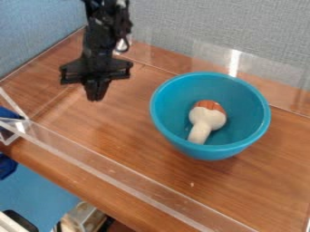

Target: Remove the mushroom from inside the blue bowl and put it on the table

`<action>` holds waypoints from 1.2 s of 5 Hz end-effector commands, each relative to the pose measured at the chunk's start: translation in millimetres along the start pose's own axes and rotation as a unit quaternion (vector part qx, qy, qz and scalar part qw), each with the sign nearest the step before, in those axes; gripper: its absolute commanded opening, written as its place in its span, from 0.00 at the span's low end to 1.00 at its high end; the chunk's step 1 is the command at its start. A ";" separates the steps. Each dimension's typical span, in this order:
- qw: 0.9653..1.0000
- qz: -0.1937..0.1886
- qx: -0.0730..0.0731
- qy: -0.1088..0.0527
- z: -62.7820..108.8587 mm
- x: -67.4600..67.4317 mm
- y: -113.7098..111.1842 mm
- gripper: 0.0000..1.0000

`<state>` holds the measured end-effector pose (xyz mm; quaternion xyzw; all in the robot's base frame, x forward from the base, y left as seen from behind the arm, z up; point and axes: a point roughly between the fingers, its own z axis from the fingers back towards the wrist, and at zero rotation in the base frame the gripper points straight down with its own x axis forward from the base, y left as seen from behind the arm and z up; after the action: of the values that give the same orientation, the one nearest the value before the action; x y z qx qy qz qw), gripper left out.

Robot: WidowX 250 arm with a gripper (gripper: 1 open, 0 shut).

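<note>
The mushroom [205,120] lies on its side inside the blue bowl [169,109], cream stem toward the front, reddish-brown cap toward the back. The bowl stands on the wooden table [109,131], right of centre. My gripper [96,91] hangs above the table to the left of the bowl, well apart from it. Its black fingers are shut together with nothing between them.
Low clear acrylic walls [85,154] run along the front and back edges of the table. A grey surface lies beyond the back wall. A metal object [80,217] shows below the front edge.
</note>
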<state>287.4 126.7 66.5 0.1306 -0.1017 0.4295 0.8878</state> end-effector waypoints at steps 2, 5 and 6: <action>0.999 -0.001 -0.038 -0.017 48.6 5.1 -39.9 0.00; 0.991 -0.116 -0.063 -0.018 66.6 -12.1 -97.2 0.00; 0.989 -0.132 -0.063 -0.024 72.6 -1.6 -97.0 0.00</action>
<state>351.2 39.8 104.6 0.1033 -0.1066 0.2897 0.9455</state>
